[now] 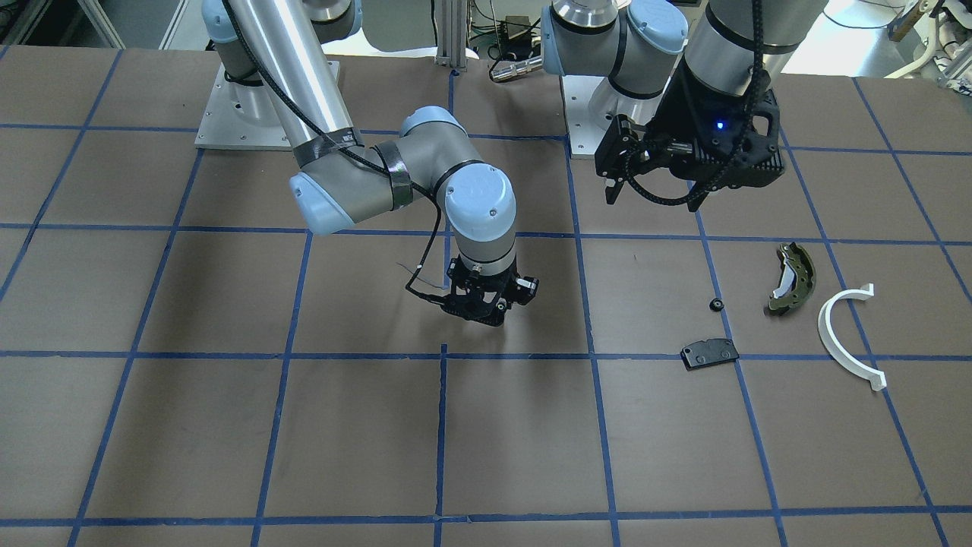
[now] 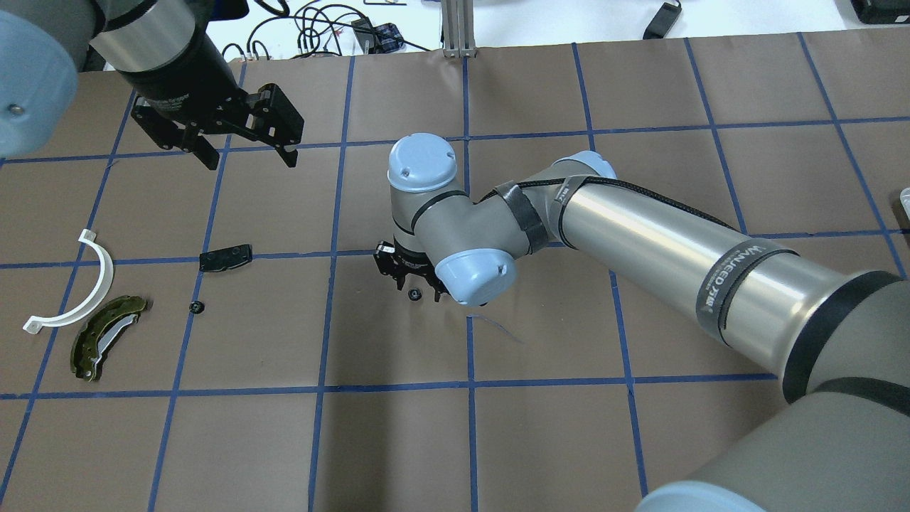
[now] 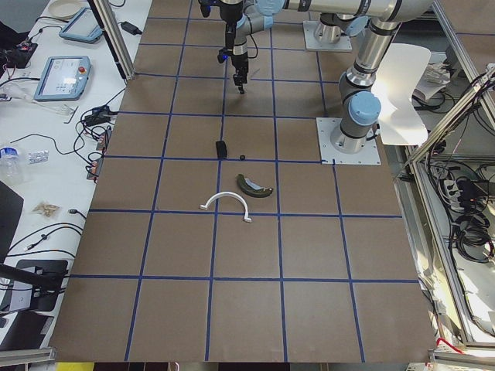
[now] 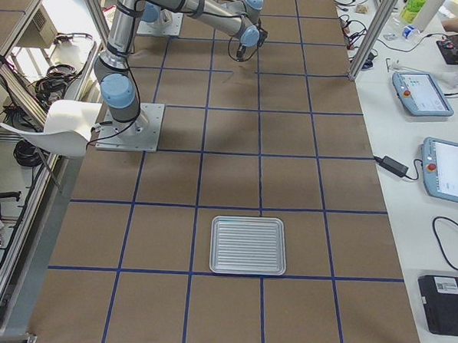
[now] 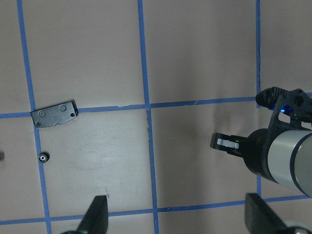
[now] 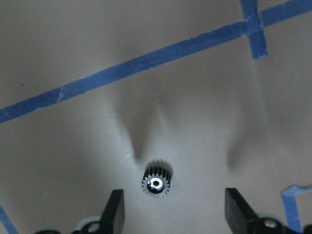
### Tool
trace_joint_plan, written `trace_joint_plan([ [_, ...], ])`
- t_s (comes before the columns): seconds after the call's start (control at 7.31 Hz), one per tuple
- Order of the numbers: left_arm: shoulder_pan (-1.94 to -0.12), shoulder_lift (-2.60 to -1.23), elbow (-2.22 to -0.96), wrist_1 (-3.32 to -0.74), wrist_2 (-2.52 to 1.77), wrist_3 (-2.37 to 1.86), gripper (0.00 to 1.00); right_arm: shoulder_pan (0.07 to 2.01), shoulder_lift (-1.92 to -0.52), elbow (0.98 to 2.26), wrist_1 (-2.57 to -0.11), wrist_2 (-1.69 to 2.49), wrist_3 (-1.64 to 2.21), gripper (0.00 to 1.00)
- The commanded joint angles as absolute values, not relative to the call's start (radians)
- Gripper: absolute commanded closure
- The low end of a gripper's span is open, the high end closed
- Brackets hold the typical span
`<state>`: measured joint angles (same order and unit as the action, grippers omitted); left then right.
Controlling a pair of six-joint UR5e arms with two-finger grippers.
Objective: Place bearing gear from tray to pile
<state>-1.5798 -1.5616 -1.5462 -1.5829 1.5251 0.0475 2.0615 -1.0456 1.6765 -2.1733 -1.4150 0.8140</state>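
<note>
Under the right arm's wrist, your overhead view hides most of the right pincer (image 6: pixel 174 208). Only its wrist camera shows you the 2 fingers spread, with the bearing gear (image 6: pixel 156 184) flat on the brown worktop (image 1: pixel 228 425) between them, touching neither. The left pincer (image 2: pixel 250 160) hangs spread above the worktop. The tray (image 4: pixel 248 245) shows you a bare ribbed floor. The pile lies well apart from that gear: brake shoe (image 1: pixel 805 273), white arc (image 1: pixel 828 330), black plate (image 1: pixel 710 353), with a 2nd small gear (image 1: pixel 715 305) near the plate. Blue tape (image 1: pixel 440 425) grids the worktop.

The table (image 1: pixel 228 425) has dull brown paper with blue tape lines (image 1: pixel 440 433). The tray (image 4: pixel 248 245) is ribbed shiny metal. The gear (image 6: pixel 156 184) is black with a shiny middle. The white arc (image 1: pixel 825 325) looks like smooth plastic
</note>
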Motion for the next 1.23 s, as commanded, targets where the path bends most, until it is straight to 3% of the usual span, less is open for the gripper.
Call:
trace_joint_plan([
  [0.0, -1.578, -1.523, -1.604, -1.556, 1.531, 0.058, 0.00, 2.022, -1.107, 1.677, -2.143, -1.420, 0.790, 0.00],
  [0.41, -1.578, -1.554, -1.611, -1.559, 1.529, 0.057, 0.00, 1.854, -1.294, 1.677, -1.889, -1.436, 0.501, 0.00],
  [1.09, -1.773, -1.790, -1.715, -1.372, 1.532, -0.157, 0.00, 1.548, -1.452, 1.675, -1.729, -1.497, 0.051, 0.00],
])
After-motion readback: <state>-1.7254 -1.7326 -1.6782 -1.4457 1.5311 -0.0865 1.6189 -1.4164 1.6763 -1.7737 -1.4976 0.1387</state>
